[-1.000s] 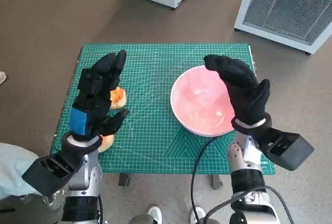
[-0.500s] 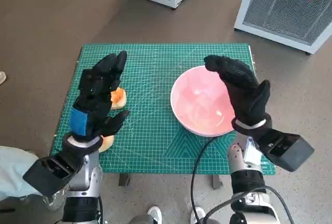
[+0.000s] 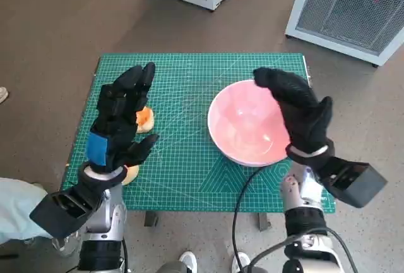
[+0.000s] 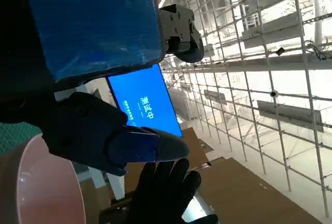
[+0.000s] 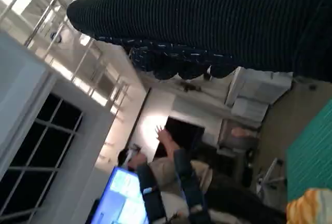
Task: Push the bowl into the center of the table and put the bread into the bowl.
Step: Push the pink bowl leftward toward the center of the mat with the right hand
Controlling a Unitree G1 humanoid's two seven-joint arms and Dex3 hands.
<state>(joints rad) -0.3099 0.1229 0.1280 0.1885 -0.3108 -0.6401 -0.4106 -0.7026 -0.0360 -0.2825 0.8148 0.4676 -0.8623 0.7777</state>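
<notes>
The green cutting mat [image 3: 189, 159] covers the table; the pink bowl [image 3: 243, 127] sits right of centre. The right hand [image 3: 297, 112] hovers over its rim, fingers spread, holding nothing (likewise the left hand [image 3: 120, 121]), above the bread [image 3: 144, 119] near the mat's left edge

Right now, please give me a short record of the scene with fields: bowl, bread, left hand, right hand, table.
bowl: pink, empty, on the table's right half
bread: two orange pieces, partly hidden behind the left hand
left hand: raised above the bread, fingers apart, holds nothing
right hand: raised at the bowl's right rim, holds nothing
table: covered by green cutting mat
</notes>
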